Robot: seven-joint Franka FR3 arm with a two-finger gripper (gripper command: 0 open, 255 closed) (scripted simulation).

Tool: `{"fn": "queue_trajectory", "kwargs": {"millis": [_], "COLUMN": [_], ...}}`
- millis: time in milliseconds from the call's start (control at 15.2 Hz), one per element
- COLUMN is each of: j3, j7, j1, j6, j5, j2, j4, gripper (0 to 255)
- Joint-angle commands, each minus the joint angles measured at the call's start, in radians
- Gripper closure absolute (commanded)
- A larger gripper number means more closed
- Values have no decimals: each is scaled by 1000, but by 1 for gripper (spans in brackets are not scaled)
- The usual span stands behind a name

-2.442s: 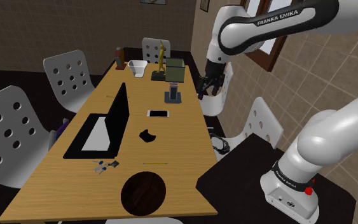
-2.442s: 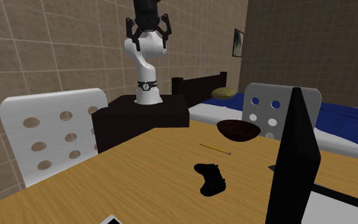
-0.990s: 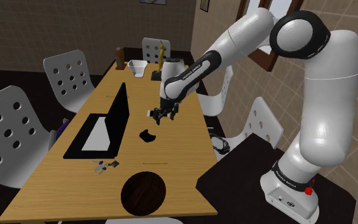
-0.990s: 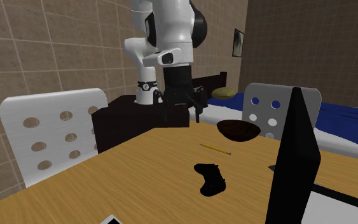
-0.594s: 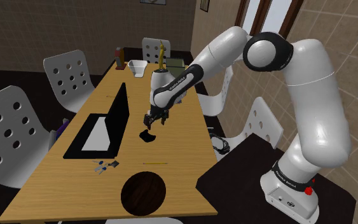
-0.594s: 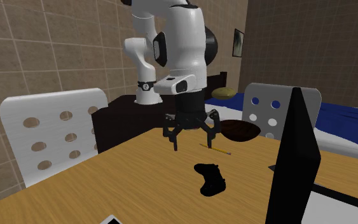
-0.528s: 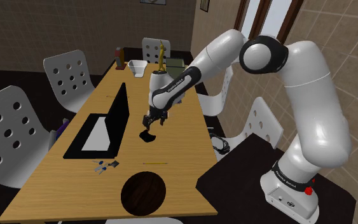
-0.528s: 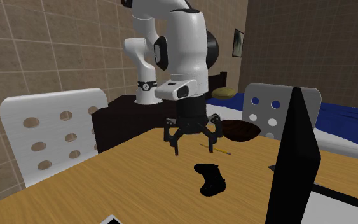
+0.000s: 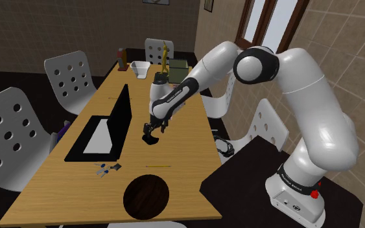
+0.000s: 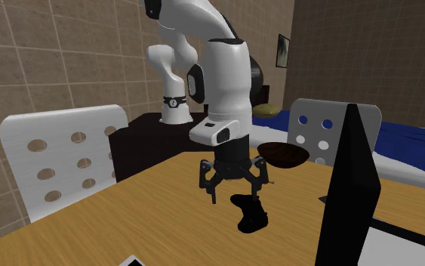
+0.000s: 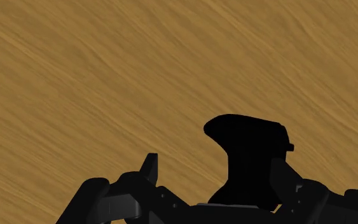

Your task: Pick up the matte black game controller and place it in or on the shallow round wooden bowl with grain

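Here, we saw the gripper (image 9: 151, 131) hanging low over the wooden table (image 9: 182, 152), just above the black game controller (image 9: 150, 139), near the centre of the shoulder view. Its claw was released: in the second exterior view the gripper's (image 10: 235, 190) 2 fingers (image 10: 213, 195) stood spread apart, tips pointing down, with the controller (image 10: 252, 215) lying flat on the table (image 10: 158, 215) just below and slightly to the lower right of them. In the wrist view, the controller (image 11: 247, 143) lay between the 2 parted fingers (image 11: 149, 168), closer to one than the other; black against black, we could not tell whether that finger touched it.

The dark brown round bowl (image 9: 146, 197) sat at the lower middle of the shoulder view, near the table's close end, well apart from the controller. In the second exterior view the bowl (image 10: 284, 155) showed right of centre, behind the arm. An open black laptop (image 9: 109, 126) stood left of the controller in the shoulder view.
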Motion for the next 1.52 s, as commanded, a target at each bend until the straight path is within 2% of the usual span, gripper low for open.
{"fn": "queue_trajectory", "kwargs": {"millis": [0,462,528,1122,1188,1254,1320,1386,1452], "j3": [-2,-2,-2,-1,-1,145,292,398,400], "j7": [-1,-1,-1,-6,-6,-198,-373,-507,-503], "j1": [2,2,2,-4,-4,-164,-321,-432,-428], "j6": [7,7,7,17,17,24,-10,-69,-62], "j5": [-2,-2,-2,-1,-1,107,189,250,243], "j2": [21,21,21,8,8,32,86,152,164], "j4": [14,14,14,9,9,22,61,114,120], "gripper": [0,0,255,255,0,0,0,0,0]}}
